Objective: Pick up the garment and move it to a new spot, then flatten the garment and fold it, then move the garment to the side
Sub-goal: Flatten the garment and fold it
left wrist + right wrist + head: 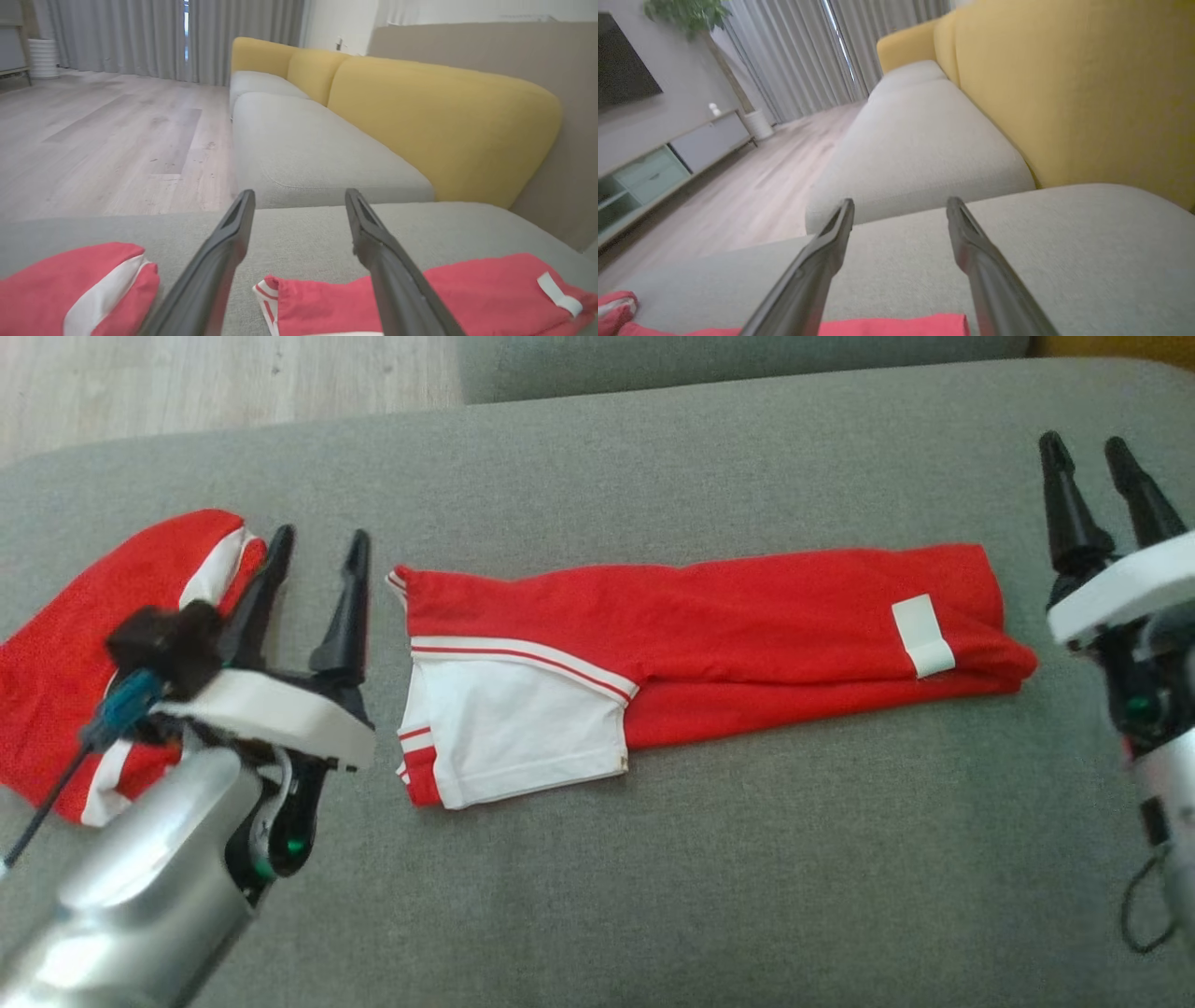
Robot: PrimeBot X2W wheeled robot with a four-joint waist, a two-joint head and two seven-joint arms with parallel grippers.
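A red garment with white panels and stripes (709, 644) lies folded into a long strip across the grey cushion (653, 877), a white tag near its right end. It also shows in the left wrist view (467, 289) and as a red edge in the right wrist view (896, 325). My left gripper (317, 546) hovers open just left of the garment's white-sleeved end, nothing between its fingers. My right gripper (1097, 453) stands open beyond the garment's right end, apart from it.
A second red and white garment (84, 644) lies bunched at the far left, partly under my left arm. Yellow sofa backrests (444, 121) and more grey seats stretch ahead. Wooden floor (187, 383) lies beyond the cushion's far edge.
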